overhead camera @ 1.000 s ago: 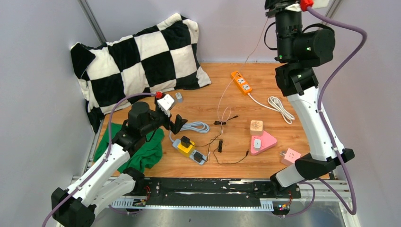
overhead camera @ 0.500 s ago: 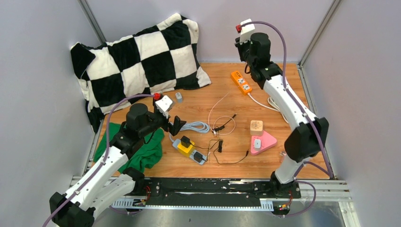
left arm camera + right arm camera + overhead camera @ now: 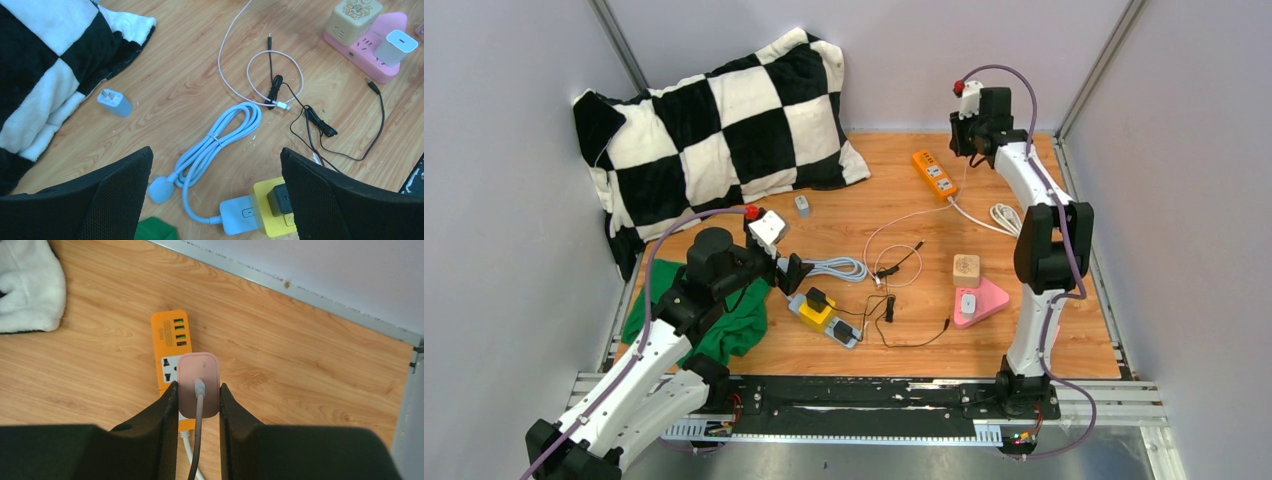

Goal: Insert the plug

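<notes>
1. Since a second ago, my right arm [image 3: 1036,195] has swung down from high overhead to the far edge of the worktop [image 3: 844,190]; my left arm [image 3: 656,338] has barely shifted.
2. My left jaws gape wide, holding nothing, above the coiled blue cable [image 3: 220,135] and yellow socket block [image 3: 260,211].
3. My right jaws are clamped on the pink plug [image 3: 198,382], directly over the orange power strip [image 3: 169,347]; whether they touch I cannot tell.
</notes>
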